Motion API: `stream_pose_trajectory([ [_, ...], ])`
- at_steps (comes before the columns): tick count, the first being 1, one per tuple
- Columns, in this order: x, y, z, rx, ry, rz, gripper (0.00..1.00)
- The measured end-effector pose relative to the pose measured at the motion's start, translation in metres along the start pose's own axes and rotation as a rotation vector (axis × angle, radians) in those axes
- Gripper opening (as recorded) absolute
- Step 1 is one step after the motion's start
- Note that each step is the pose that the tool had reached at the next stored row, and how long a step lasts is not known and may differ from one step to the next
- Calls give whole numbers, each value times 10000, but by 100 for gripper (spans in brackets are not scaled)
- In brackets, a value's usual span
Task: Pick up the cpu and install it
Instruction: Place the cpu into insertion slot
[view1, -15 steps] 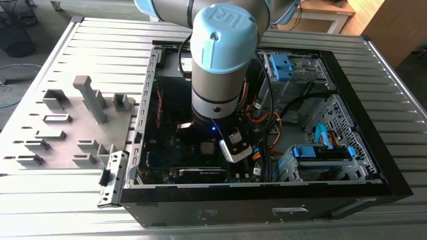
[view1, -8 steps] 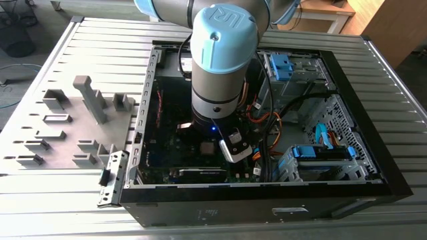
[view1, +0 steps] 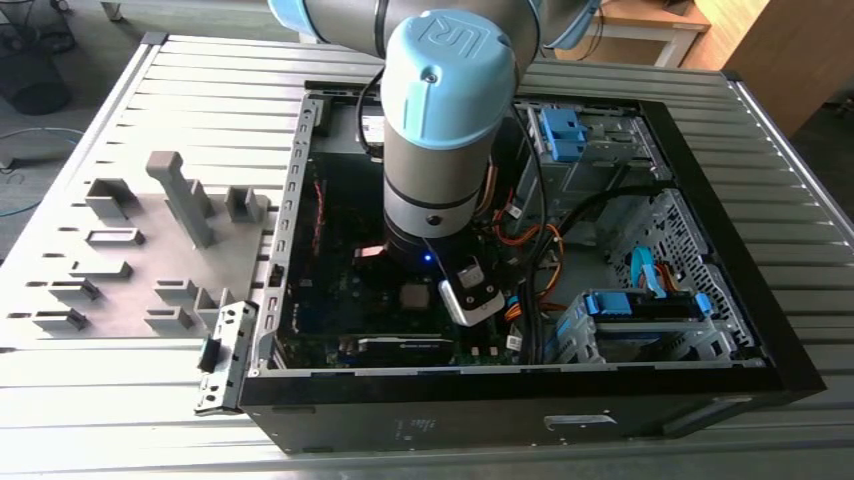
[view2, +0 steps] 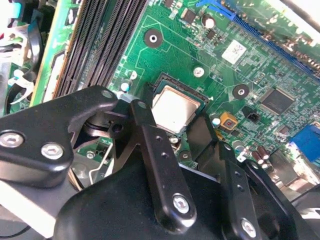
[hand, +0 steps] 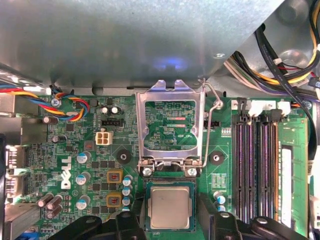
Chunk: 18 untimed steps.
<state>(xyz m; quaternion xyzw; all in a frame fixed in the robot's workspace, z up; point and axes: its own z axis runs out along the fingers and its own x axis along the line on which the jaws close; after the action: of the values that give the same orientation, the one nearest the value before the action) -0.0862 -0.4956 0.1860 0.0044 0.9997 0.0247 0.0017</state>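
Note:
The cpu (hand: 170, 208), a small square chip with a pale silvery top, lies flat in its socket on the green motherboard (hand: 90, 165). My gripper (hand: 170, 222) hangs just over it, open, with one black finger (hand: 129, 222) on each side of the socket and neither touching the chip. In the second wrist view the cpu (view2: 176, 108) shows between the two fingertips of the gripper (view2: 172, 129). The socket's metal load plate (hand: 167, 125) stands flipped up, its wire lever (hand: 212, 112) raised. In the exterior view the arm (view1: 434, 150) reaches down into the computer case (view1: 747, 330).
Black memory slots (hand: 255, 170) run beside the socket. Cable bundles (hand: 280, 55) and coloured fan wires (hand: 70, 107) lie near it. Blue drive bays (view1: 641, 310) fill the case at the exterior view's right. Grey holder blocks (view1: 180, 195) stand on the table at its left.

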Motion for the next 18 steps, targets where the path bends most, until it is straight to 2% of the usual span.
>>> stream_pose_trajectory([
  [6,1,1,-17,-1,-1,3,53],
  [11,1,5,-127,5,2,3,53],
  [15,1,11,-237,6,2,2,53],
  [18,0,12,-251,4,1,2,53],
])
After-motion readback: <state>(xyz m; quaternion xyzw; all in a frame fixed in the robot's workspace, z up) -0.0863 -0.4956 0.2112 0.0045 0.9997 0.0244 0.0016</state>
